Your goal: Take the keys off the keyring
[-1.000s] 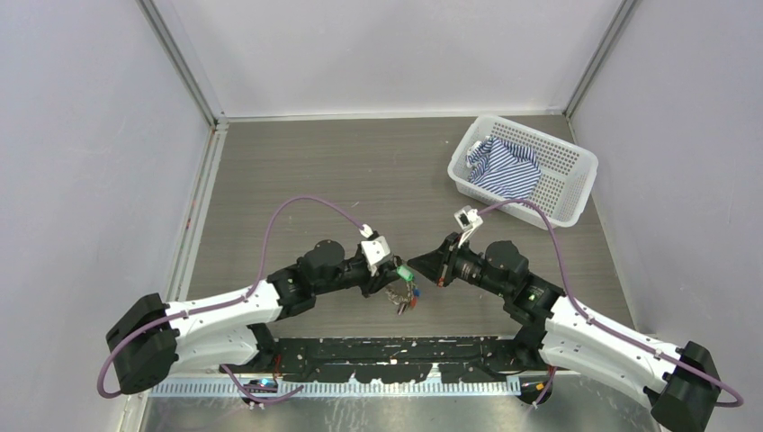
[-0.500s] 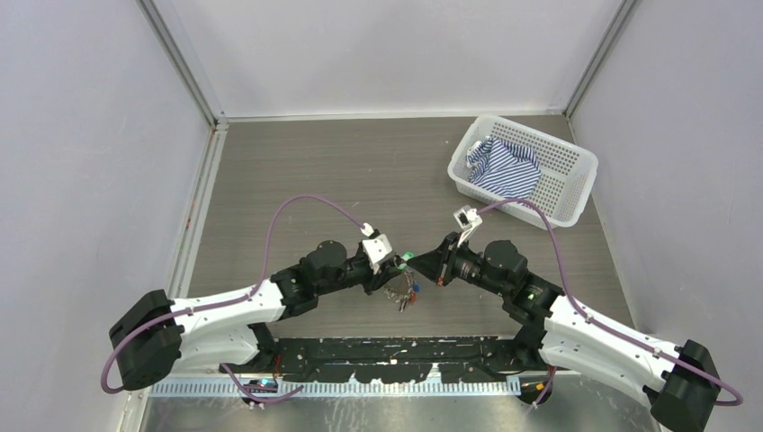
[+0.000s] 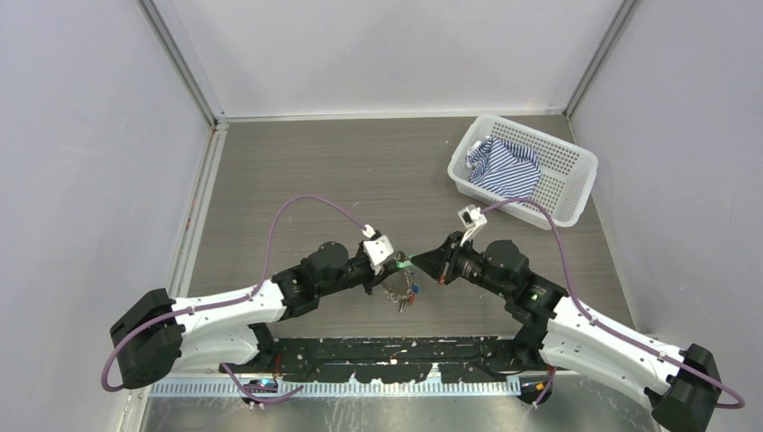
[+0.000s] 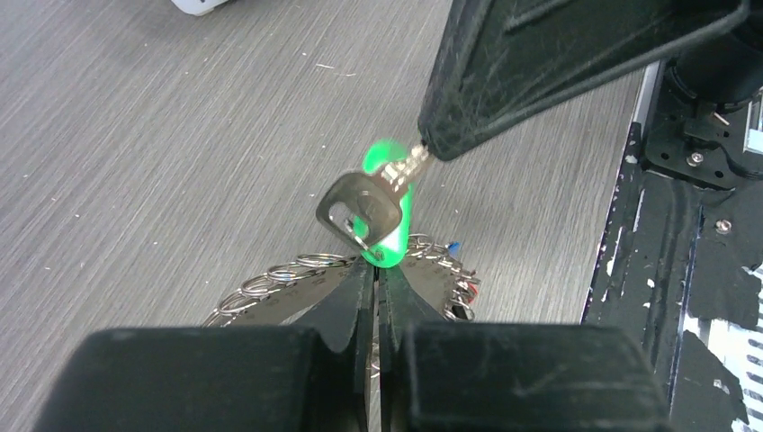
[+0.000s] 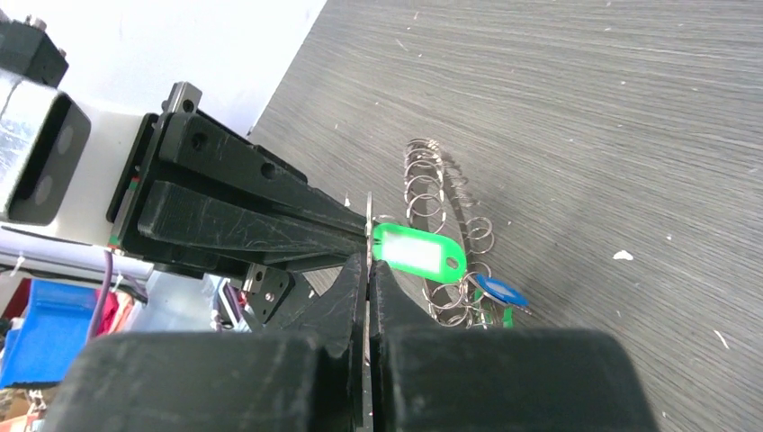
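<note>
My left gripper is shut on the edge of the keyring, a flat grey disc with small coiled rings round its rim. The keyring also shows in the right wrist view. My right gripper faces it tip to tip and is shut on the blade of a silver key. A green tag hangs on that key. The other keys, with a blue tag and a red one, hang under the ring just above the table.
A white perforated basket with a striped blue-and-white cloth stands at the back right. The black base rail runs along the near edge below the grippers. Purple cables loop over both arms.
Both gripper tips have stayed almost where they were. The hanging bunch has stayed at about the same height. The left gripper has closed; the right grip is unchanged.
</note>
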Controlling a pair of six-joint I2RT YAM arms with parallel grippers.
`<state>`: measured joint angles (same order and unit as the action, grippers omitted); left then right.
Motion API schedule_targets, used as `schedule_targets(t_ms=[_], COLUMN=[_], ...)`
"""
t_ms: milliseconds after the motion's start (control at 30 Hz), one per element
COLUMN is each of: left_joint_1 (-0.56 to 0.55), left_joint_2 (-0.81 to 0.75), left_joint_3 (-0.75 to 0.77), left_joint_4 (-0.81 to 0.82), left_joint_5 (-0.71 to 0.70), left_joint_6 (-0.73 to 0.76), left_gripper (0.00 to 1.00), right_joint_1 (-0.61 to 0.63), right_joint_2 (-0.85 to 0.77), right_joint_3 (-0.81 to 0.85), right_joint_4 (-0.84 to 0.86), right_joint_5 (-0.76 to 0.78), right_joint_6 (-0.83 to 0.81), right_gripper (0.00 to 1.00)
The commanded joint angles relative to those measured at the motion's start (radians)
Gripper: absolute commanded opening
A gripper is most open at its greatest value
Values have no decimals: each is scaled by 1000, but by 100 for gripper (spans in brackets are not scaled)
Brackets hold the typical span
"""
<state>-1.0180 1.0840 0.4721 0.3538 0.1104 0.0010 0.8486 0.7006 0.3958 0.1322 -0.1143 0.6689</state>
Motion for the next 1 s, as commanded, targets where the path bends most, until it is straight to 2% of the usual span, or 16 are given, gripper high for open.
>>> schedule_targets(t_ms=[0,233,500,967], left_joint_1=[-12,-23,-31,-33], left_joint_2=[-4,-24,-52,-52], left_joint_3=[35,49,36,24], left_joint_4=[15,-68,-64,-32], left_joint_5=[-27,-65,-104,-135], left_joint_6=[42,53,35,19], left_gripper=[0,1,0,0], right_joint_1=[1,1,-1,7], right_joint_2=[-52,-61,-36,75], right_joint_3=[80,76,48,20], right_joint_4=[-106,-214,-255,-100], right_joint_5=[128,232,263,58], right_joint_6=[-19,-7,-6,-34], right_gripper=[1,1,1,1])
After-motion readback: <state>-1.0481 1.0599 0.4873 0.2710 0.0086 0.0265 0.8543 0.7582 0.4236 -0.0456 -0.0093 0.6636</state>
